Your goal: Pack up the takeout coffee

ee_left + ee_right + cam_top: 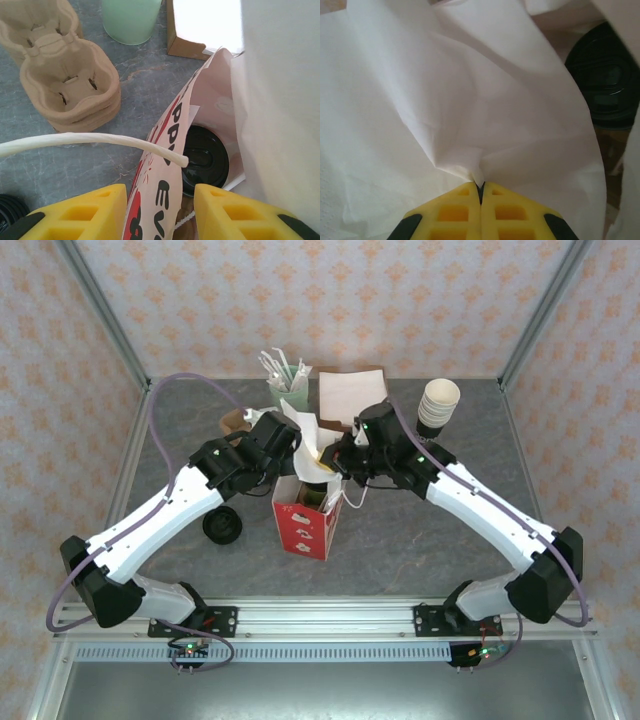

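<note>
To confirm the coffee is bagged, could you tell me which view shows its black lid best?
The left wrist view: the lid sits nearly whole inside the open bag. The right wrist view catches part behind white paper; from above it is hard to make out.

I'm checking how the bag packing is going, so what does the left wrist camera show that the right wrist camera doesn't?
Left wrist view: a stack of cardboard cup trays, a pale green cup, the bag with black lettering and its paper handle, and the left pincer open astride the bag wall. Right wrist view: the right pincer shut on white bag paper. Both: the coffee's black lid inside the bag.
</note>
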Robot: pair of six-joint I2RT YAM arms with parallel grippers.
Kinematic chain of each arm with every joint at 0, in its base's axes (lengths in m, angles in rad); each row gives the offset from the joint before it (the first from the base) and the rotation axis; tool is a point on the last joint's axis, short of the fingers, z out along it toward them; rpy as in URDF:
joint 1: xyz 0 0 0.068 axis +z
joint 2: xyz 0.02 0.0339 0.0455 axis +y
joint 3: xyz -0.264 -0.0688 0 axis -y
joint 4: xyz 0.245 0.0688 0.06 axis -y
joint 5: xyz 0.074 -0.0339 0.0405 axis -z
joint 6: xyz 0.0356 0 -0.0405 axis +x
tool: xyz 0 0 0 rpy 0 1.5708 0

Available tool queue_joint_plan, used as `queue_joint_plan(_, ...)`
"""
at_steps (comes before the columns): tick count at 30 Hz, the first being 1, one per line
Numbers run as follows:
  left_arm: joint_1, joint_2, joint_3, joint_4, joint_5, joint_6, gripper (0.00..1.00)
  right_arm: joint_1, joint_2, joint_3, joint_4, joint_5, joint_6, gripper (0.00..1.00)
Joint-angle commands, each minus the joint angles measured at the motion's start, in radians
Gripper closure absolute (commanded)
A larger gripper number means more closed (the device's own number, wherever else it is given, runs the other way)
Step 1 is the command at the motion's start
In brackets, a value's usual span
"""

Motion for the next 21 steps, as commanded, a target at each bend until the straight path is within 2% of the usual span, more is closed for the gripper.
queue_joint_plan(1,0.011,-0.004,-0.018,0.025,0.001,0.026,0.61,0.009,0.010,0.060,-0.092,0.063,-0.079,1.00)
queue_joint_plan(6,0.013,0.003,-0.030,0.033,-0.004,0.023,0.72,0.023,0.043,0.091,-0.161,0.127,-0.124,1.00)
queue_joint_plan(9,0.013,0.006,-0.031,0.038,-0.004,0.022,0.76,0.035,0.072,0.111,-0.176,0.133,-0.143,1.00)
queue_joint_plan(15,0.019,0.006,-0.035,0.042,-0.002,0.018,0.82,0.060,0.118,0.183,-0.287,0.226,-0.217,1.00)
queue_joint_plan(21,0.026,0.008,-0.047,0.049,0.006,0.013,0.89,0.073,0.135,0.194,-0.322,0.283,-0.245,1.00)
